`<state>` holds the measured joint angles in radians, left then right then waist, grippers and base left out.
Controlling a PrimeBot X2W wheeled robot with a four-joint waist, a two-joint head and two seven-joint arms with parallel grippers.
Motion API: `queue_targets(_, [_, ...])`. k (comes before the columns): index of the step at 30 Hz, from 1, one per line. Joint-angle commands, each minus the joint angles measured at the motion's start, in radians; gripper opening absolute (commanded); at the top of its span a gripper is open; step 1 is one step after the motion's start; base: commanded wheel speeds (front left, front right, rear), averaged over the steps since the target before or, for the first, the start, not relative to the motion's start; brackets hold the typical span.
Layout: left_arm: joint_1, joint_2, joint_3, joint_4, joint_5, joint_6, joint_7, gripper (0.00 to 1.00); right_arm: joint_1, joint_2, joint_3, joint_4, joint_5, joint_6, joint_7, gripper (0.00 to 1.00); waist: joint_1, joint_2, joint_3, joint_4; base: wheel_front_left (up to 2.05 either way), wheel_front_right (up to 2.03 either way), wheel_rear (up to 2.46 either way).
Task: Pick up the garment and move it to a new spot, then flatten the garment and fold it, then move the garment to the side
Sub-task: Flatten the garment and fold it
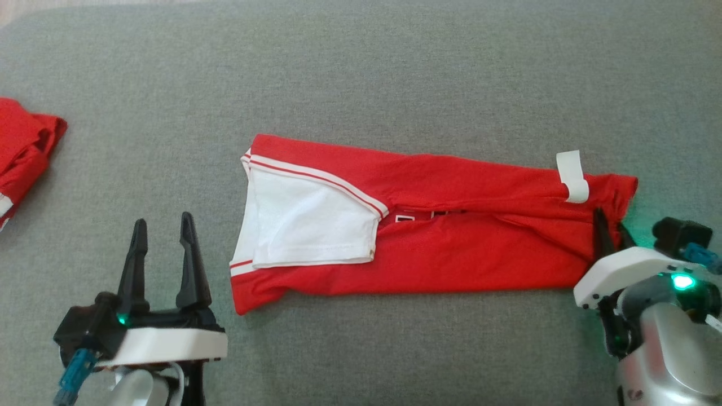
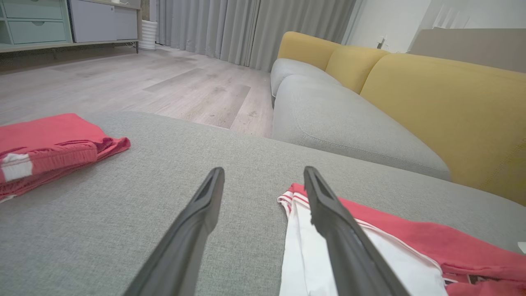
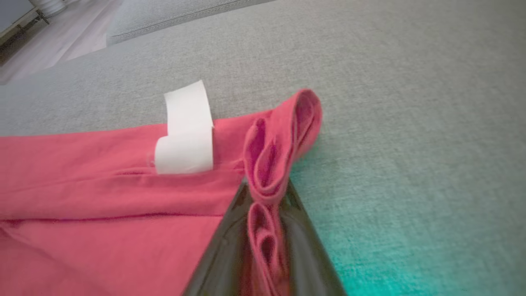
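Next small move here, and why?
Probably keep the left claw still and pull the red jersey's held end to the right. That claw stands open beside the cloth, while the right claw is shut on the bunched right end.

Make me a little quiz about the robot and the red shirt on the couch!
1. True or false: the left gripper is pinching the red garment.
2. Where does the right gripper grip the garment? A) at the white sleeve, B) at the end near the white strip, C) in the middle.
3. How many red clothes lie on the grey cushion?

Key: 1 false, it is open and beside the garment. 2 B. 3 two, counting the red pile at far left.
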<state>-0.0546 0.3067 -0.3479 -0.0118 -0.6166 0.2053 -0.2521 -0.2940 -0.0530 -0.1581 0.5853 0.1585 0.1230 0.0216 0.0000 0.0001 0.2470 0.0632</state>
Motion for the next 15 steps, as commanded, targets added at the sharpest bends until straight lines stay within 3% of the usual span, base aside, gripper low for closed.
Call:
queue_targets(1, [-0.009, 0.013, 0.041, -0.024, 0.004, -0.002, -0.005, 1.0, -0.004, 0.003, 0.039, 0.007, 0.001, 0.008, -0.003, 0.13, 0.0, -0.0001, -0.003, -0.001, 0.0, 0.0, 0.0])
queue_targets(5, [-0.004, 0.016, 0.039, -0.025, 0.001, 0.0, 0.0, 1.0, -0.014, 0.003, 0.024, -0.003, -0.015, 0.008, -0.021, 0.0, 0.0, -0.0001, -0.01, -0.006, 0.0, 0.0, 0.0])
queue_targets(15, [0.01, 0.023, 0.037, -0.044, -0.001, 0.01, 0.007, 1.0, 0.002, -0.061, -0.066, -0.22, -0.039, 0.008, 0.064, 0.0, 0.0, -0.0001, -0.021, -0.045, 0.0, 0.0, 0.0])
